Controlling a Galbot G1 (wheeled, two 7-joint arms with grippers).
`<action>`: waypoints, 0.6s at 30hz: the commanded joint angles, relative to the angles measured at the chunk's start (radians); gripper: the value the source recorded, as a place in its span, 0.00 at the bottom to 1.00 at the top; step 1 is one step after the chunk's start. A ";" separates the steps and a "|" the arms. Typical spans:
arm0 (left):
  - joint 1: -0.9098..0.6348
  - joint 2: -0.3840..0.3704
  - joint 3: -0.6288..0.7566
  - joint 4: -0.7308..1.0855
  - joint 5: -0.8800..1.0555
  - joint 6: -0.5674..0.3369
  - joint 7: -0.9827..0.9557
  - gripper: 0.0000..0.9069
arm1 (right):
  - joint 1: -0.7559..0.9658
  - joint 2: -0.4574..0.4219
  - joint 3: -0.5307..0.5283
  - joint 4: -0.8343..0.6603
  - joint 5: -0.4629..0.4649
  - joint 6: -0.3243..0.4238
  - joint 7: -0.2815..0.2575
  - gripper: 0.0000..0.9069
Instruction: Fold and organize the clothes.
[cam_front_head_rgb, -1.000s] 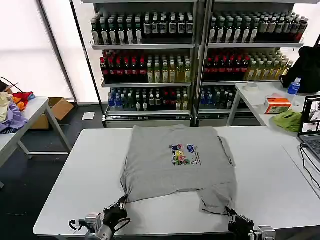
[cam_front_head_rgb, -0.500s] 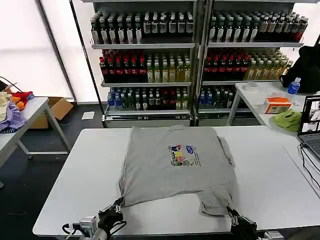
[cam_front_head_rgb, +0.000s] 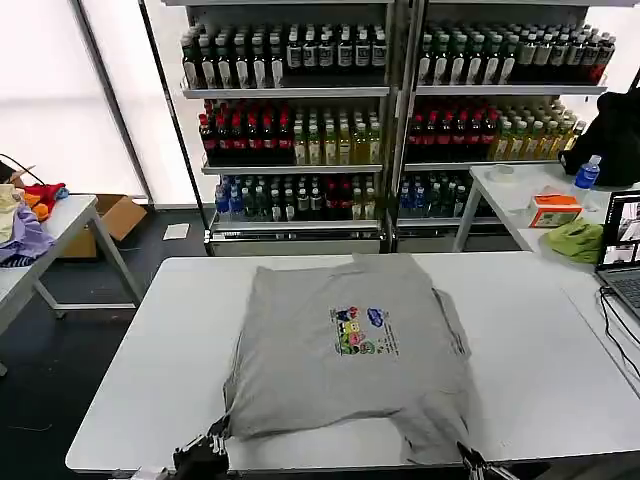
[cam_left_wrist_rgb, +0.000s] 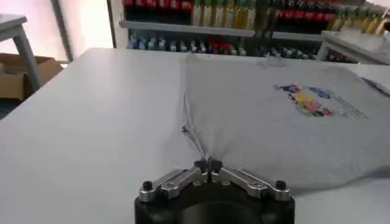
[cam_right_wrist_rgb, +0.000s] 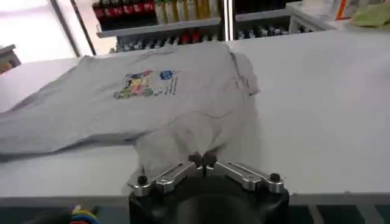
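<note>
Shirt (cam_front_head_rgb: 345, 355) dragged nearer, hem corners pinched in left end effector (cam_left_wrist_rgb: 208, 165) and right end effector (cam_right_wrist_rgb: 202, 161).

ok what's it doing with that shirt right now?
Both tools are pinching the near hem of the grey shirt, which lies flat on the white table, print side up. The left tool is shut on the hem's left corner, the right tool on a bunched bit at the right. Over the last second they have dragged the shirt toward the table's near edge. No fold yet.
</note>
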 joint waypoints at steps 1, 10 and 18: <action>0.132 0.014 -0.030 -0.104 0.008 0.003 -0.003 0.01 | -0.112 0.001 0.001 0.055 -0.025 0.060 -0.011 0.00; -0.218 0.109 -0.066 -0.011 -0.244 0.047 0.002 0.01 | 0.323 -0.019 -0.002 -0.038 0.127 0.032 0.033 0.00; -0.527 0.121 -0.014 0.179 -0.339 0.069 0.061 0.01 | 0.681 -0.036 -0.077 -0.193 0.165 -0.010 0.105 0.00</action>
